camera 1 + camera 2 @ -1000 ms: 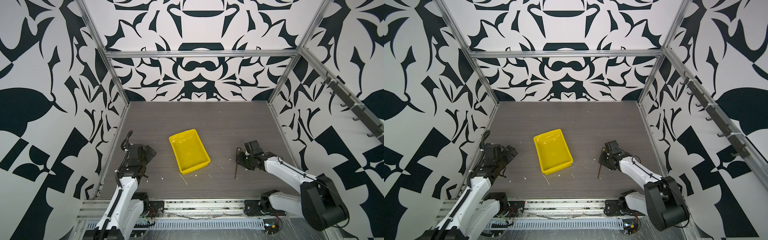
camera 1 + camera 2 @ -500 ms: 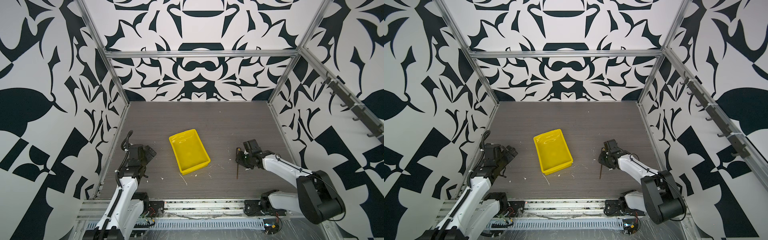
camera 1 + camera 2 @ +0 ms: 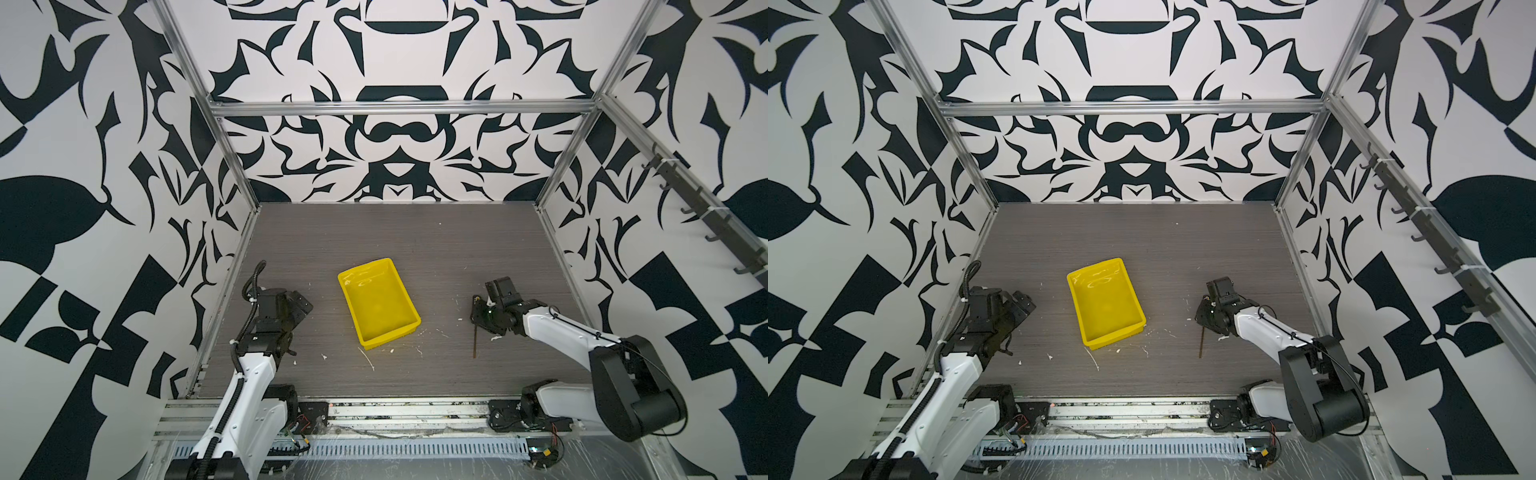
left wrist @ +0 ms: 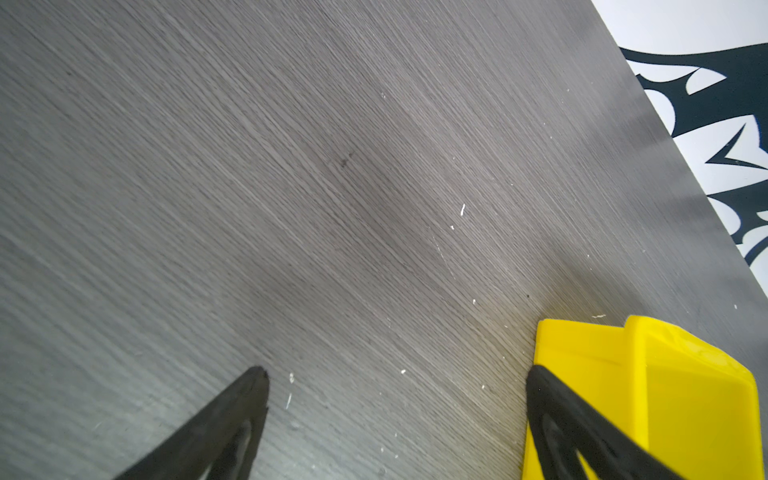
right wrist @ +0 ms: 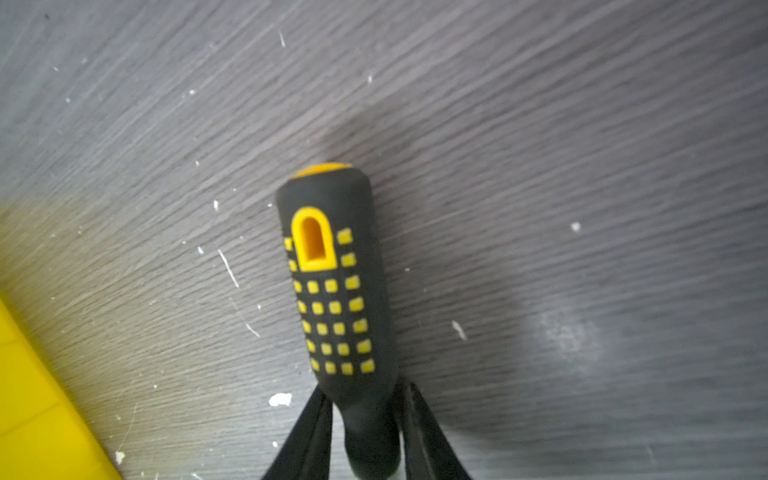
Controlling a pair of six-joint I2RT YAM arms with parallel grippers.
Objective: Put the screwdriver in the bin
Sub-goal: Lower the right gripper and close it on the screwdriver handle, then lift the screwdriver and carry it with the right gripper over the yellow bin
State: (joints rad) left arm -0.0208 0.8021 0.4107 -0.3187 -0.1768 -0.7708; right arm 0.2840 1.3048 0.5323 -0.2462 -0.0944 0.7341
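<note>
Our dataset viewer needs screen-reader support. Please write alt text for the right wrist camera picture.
A screwdriver with a black handle dotted with yellow squares lies on a grey wood-grain table, the right gripper's black fingers pressed against its narrow neck. A corner of the yellow bin shows at the frame's edge.

Black-and-white patterned walls (image 3: 395,54) are wrapping round three sides, with aluminium frame bars (image 3: 399,107) crossing the back panel and running down the corners. A grey wood-grain tabletop (image 3: 395,232) is sitting under even light, white specks (image 3: 368,359) are dotting its near part, and a rail of dark hooks (image 3: 702,203) is slanting along the wall on the right of both top views.
</note>
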